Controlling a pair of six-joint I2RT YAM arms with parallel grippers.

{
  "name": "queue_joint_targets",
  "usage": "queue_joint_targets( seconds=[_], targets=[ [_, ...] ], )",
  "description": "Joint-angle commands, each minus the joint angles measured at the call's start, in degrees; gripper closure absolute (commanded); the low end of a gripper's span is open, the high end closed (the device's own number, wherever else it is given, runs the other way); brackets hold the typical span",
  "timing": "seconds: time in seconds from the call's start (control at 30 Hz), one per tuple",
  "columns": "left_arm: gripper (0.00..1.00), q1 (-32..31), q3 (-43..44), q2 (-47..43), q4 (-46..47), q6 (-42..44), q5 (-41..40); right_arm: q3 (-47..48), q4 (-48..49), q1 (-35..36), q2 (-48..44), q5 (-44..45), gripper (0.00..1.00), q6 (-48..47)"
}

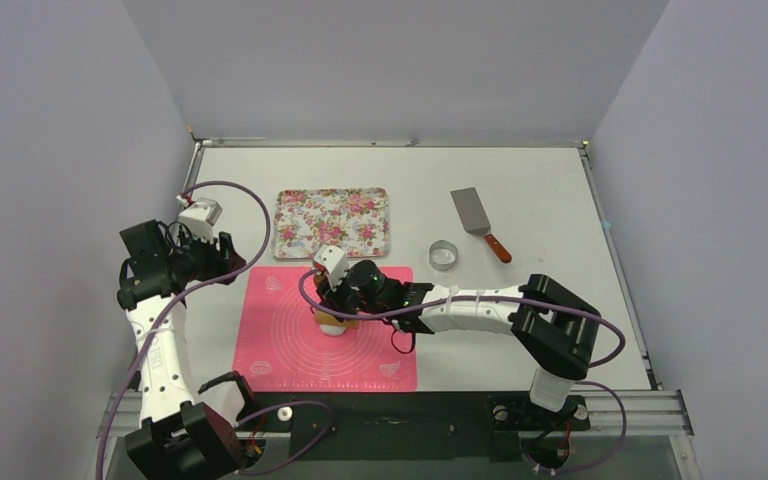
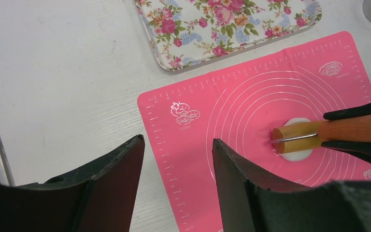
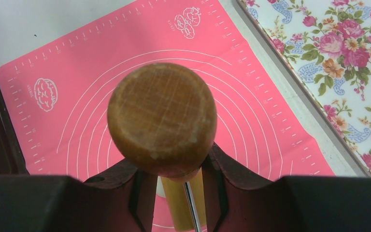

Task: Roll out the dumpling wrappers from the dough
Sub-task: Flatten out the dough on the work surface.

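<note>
A small round white dough disc (image 1: 333, 328), the dumpling wrapper, lies near the middle of the pink silicone mat (image 1: 290, 355). My right gripper (image 1: 348, 303) is shut on a wooden rolling pin (image 1: 340, 318), whose roller rests on the disc. In the left wrist view the roller (image 2: 297, 136) lies across the disc (image 2: 297, 153) on the mat (image 2: 241, 96). In the right wrist view the pin's round handle end (image 3: 162, 118) fills the centre, and only a sliver of dough (image 3: 159, 187) shows beside the roller. My left gripper (image 1: 228, 248) (image 2: 176, 141) is open and empty above the mat's left edge.
A floral tray (image 1: 332, 222) (image 2: 227, 24) (image 3: 338, 58) sits just behind the mat. A small metal ring cutter (image 1: 444, 254) and a metal spatula with a wooden handle (image 1: 478, 220) lie to the right. The table's raised rim runs along the back and sides.
</note>
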Motion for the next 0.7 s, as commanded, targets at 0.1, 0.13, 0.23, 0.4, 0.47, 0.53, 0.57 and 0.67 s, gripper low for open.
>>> queue_joint_targets(
  seconds=[0.1, 0.13, 0.23, 0.4, 0.47, 0.53, 0.57, 0.67],
  targets=[
    [0.48, -0.3, 2.2, -1.2, 0.3, 1.0, -0.8, -5.7, -5.2, 4.2, 0.9, -12.3, 1.00, 6.0],
    [0.48, -0.3, 2.2, -1.2, 0.3, 1.0, -0.8, -6.3, -5.3, 4.2, 0.8, -13.2, 1.00, 6.2],
    [0.48, -0.3, 2.2, -1.0, 0.2, 1.0, -0.5, -7.0, -7.0, 4.2, 1.3, -14.2, 1.00, 6.1],
    [0.48, -0.4, 2.3, -0.6, 0.6, 0.7, -0.7, -8.5, -6.7, 3.6, 2.9, -13.8, 1.00, 5.4],
    [0.48, -0.4, 2.5, -0.4, 0.6, 0.7, -0.8, -8.2, -5.9, 3.0, 4.1, -14.1, 1.00, 5.8],
    [0.48, -0.3, 2.7, -0.3, 0.5, 0.7, -0.8, -7.9, -5.4, 2.9, 4.8, -14.5, 1.00, 6.1],
    [0.48, -0.3, 2.9, -0.2, 0.5, 0.7, -0.9, -7.8, -5.3, 2.9, 5.3, -14.8, 1.00, 6.1],
    [0.48, -0.4, 3.0, -0.2, 0.5, 0.8, -1.1, -7.9, -5.6, 3.0, 6.1, -15.5, 1.00, 6.1]
  ],
)
